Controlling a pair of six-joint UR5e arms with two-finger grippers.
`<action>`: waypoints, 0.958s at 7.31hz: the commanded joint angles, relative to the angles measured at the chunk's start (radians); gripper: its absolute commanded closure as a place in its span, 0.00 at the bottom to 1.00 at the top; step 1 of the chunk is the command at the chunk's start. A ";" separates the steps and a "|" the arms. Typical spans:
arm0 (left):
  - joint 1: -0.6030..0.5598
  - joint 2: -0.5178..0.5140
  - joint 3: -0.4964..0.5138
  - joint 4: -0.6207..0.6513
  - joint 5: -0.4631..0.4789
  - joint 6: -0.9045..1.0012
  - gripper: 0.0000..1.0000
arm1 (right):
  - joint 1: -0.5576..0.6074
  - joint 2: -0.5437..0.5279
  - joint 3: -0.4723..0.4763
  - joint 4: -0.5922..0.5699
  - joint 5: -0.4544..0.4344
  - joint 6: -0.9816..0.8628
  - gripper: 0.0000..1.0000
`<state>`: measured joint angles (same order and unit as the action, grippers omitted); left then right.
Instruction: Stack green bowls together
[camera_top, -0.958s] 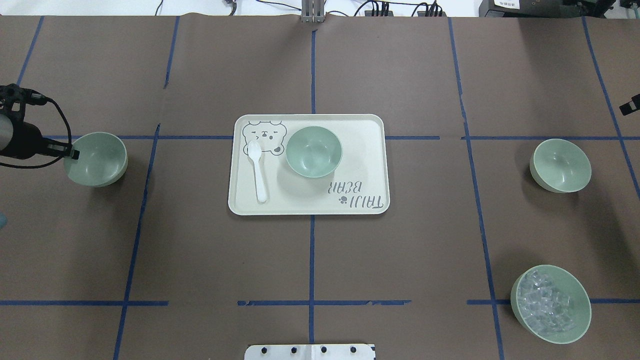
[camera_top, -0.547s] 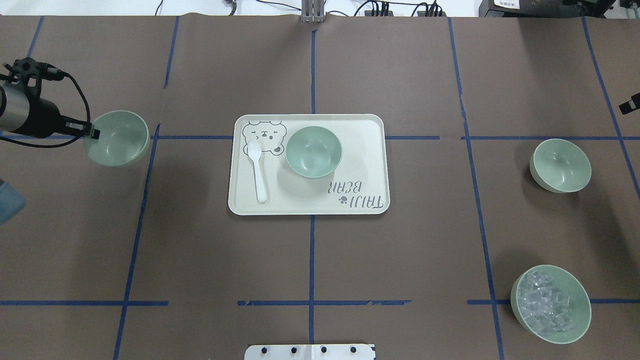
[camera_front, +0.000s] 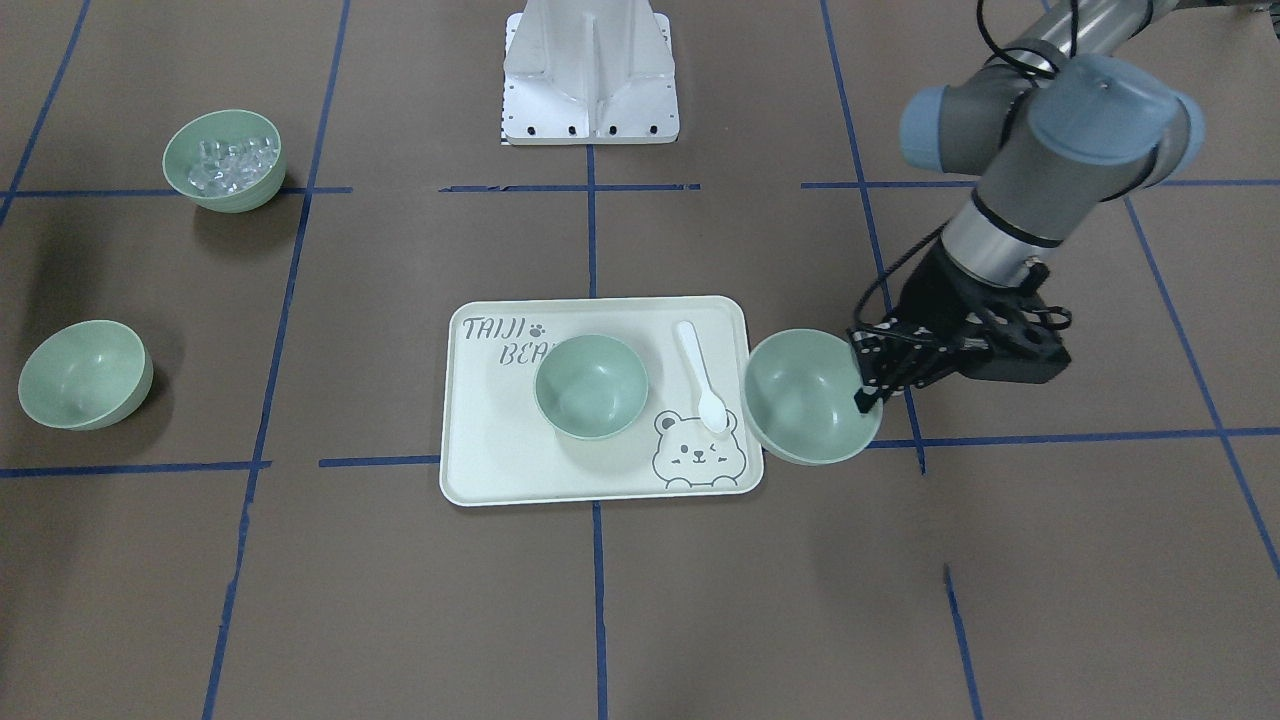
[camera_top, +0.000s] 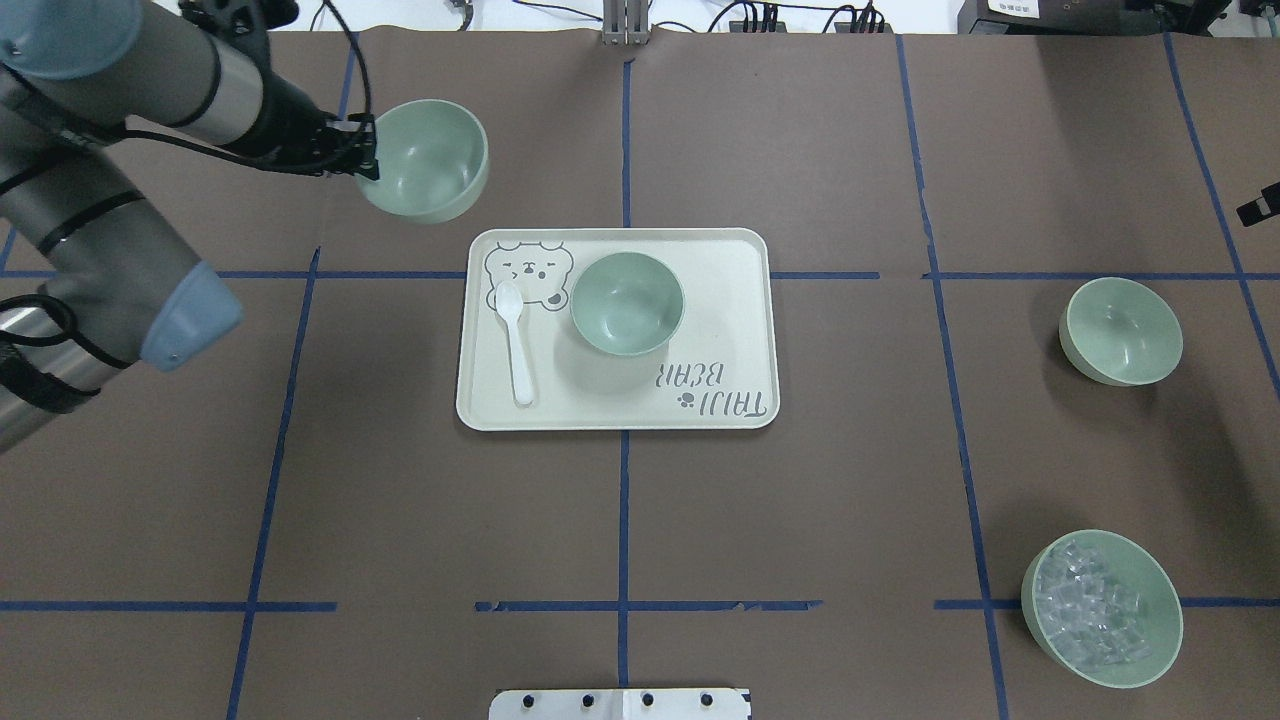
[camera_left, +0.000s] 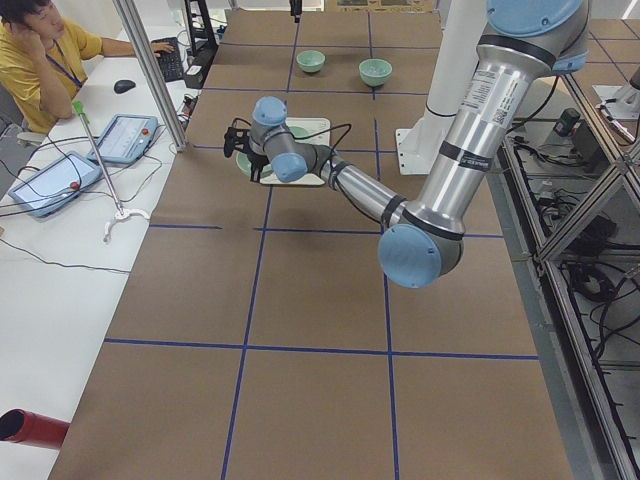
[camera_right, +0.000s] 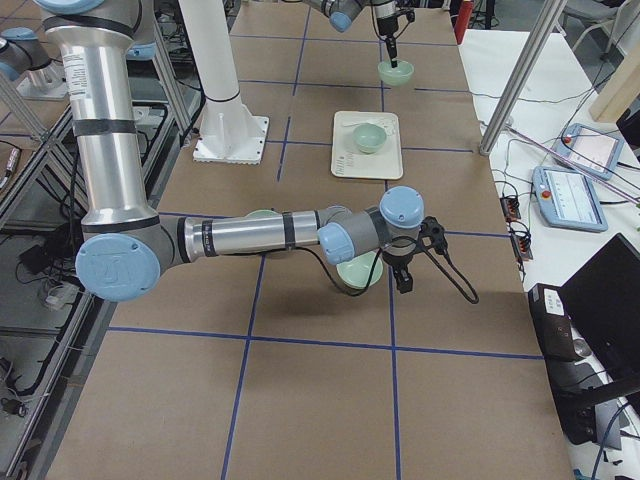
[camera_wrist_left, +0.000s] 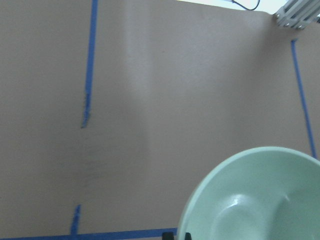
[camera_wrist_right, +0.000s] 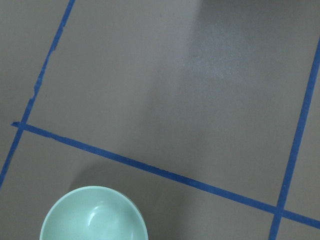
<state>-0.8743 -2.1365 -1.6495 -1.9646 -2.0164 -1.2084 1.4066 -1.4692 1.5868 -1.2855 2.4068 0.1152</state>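
My left gripper (camera_top: 365, 160) is shut on the rim of a pale green bowl (camera_top: 428, 160) and holds it in the air, just beyond the tray's far left corner. In the front view this bowl (camera_front: 805, 395) hangs beside the tray's edge. The left wrist view shows its inside (camera_wrist_left: 260, 200). A second green bowl (camera_top: 627, 302) stands on the cream tray (camera_top: 720, 330). A third green bowl (camera_top: 1120, 330) stands on the table at the right. My right gripper (camera_right: 405, 272) is over that bowl (camera_right: 358, 272); I cannot tell whether it is open or shut.
A white spoon (camera_top: 517, 340) lies on the tray beside a bear print. A like green bowl with clear ice cubes (camera_top: 1100, 607) stands at the near right. The robot's base plate (camera_top: 620, 703) is at the near edge. Blue tape lines cross the brown table.
My left arm has lifted its bowl from the table's left side and carried it right and away from me, up to the tray's far left corner. The other bowls have not moved.
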 joint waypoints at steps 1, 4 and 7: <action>0.197 -0.187 0.135 0.032 0.161 -0.195 1.00 | 0.000 0.000 0.005 0.000 0.000 0.001 0.00; 0.305 -0.203 0.206 0.021 0.216 -0.208 1.00 | 0.000 0.001 0.013 0.000 0.002 0.026 0.00; 0.307 -0.194 0.203 0.033 0.219 -0.206 1.00 | 0.000 0.001 0.021 0.000 0.002 0.029 0.00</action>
<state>-0.5683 -2.3337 -1.4459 -1.9357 -1.7995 -1.4146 1.4067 -1.4682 1.6034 -1.2855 2.4083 0.1423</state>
